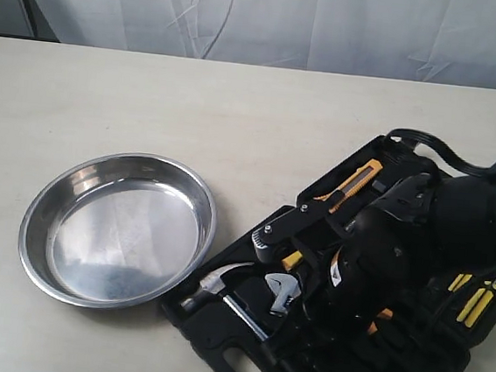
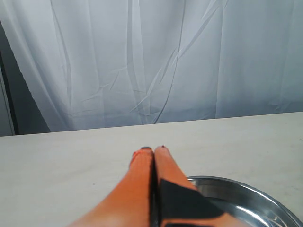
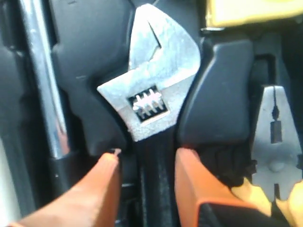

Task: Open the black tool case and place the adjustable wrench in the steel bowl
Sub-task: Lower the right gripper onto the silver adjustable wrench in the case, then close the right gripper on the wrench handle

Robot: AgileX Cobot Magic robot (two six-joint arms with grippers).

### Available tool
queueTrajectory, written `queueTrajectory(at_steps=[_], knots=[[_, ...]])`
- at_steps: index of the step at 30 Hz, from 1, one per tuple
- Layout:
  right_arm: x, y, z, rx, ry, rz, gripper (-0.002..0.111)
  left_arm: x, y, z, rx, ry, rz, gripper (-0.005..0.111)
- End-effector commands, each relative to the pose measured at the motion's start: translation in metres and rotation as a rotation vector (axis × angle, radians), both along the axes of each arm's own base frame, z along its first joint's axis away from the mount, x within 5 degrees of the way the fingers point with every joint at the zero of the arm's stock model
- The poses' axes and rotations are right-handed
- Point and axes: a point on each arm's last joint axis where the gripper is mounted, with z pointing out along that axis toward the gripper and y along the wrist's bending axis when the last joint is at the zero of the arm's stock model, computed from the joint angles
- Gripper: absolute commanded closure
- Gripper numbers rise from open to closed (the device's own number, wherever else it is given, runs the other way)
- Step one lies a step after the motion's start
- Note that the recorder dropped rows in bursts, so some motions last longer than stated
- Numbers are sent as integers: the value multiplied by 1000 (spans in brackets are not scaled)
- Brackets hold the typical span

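Parted right fingers (image 3: 196, 182) are straddling the adjustable wrench (image 3: 151, 85), its handle between them, seemingly untouched; left fingers (image 2: 142, 184) are pressing together beside the steel bowl (image 2: 255, 196).

pale table (image 1: 237, 115), steel bowl (image 1: 119, 229) at left, open black tool case (image 1: 241, 348) at right

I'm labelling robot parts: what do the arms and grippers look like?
The left gripper and right gripper have tapered orange fingers with black patches near the base. The right arm is bulky and black, with a looping black cable.
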Motion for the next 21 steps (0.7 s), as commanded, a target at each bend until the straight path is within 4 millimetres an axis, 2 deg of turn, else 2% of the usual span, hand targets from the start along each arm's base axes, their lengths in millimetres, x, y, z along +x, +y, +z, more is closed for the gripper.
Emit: queueTrajectory(at_steps=[1, 10, 14, 18, 21], knots=[[-2, -6, -11, -43, 11, 27, 109, 0, 0, 0, -11, -3, -7, 107], [-7, -10, 44, 82, -117, 24, 109, 0, 0, 0, -11, -3, -7, 107], [-5, -9, 56, 99, -136, 25, 109, 0, 0, 0, -11, -3, -7, 107], [3, -1, 69, 128, -175, 32, 109, 0, 0, 0, -11, -3, -7, 107], [14, 9, 86, 176, -231, 47, 109, 0, 0, 0, -11, -3, -7, 107]])
